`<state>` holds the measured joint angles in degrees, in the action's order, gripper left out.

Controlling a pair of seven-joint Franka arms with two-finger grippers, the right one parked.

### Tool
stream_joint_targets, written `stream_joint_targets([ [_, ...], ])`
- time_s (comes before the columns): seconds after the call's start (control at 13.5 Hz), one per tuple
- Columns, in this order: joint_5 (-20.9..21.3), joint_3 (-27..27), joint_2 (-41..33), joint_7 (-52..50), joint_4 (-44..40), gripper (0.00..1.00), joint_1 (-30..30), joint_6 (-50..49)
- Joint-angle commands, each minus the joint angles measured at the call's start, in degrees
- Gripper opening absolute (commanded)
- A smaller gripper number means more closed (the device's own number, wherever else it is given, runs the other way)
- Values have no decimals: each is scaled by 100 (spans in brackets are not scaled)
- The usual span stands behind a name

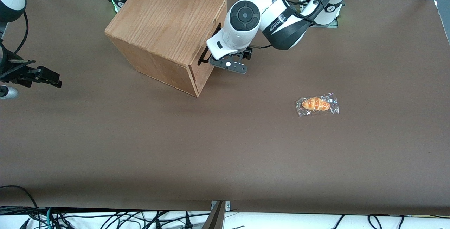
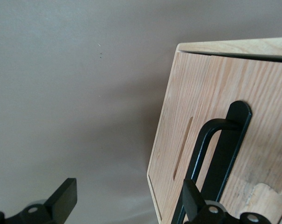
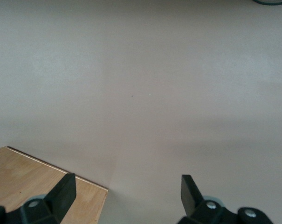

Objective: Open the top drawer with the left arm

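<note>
Arm: the white robot left arm with dark grey bands comes in from the upper right of the front view and bends toward the middle of the frame.
Wrist: its round dark grey wrist cap faces the front camera, in the upper middle.
Gripper: the small flat grey-black gripper hangs just under the wrist, a little above the frame's middle.
Fingers: in the wrist view two black fingers stand wide apart, with a big gap between them.

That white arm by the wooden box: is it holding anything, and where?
Nothing is held. The gripper is open in front of the top drawer, one jaw beside the black handle, not closed on it.
</note>
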<state>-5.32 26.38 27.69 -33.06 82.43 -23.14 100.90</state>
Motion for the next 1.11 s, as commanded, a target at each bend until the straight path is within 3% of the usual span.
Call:
stream_joint_targets([
  [0.0,-74,-10,61,-16,1,100,-67,70],
  [1.03,-215,271,96,46,370,100,12,589],
])
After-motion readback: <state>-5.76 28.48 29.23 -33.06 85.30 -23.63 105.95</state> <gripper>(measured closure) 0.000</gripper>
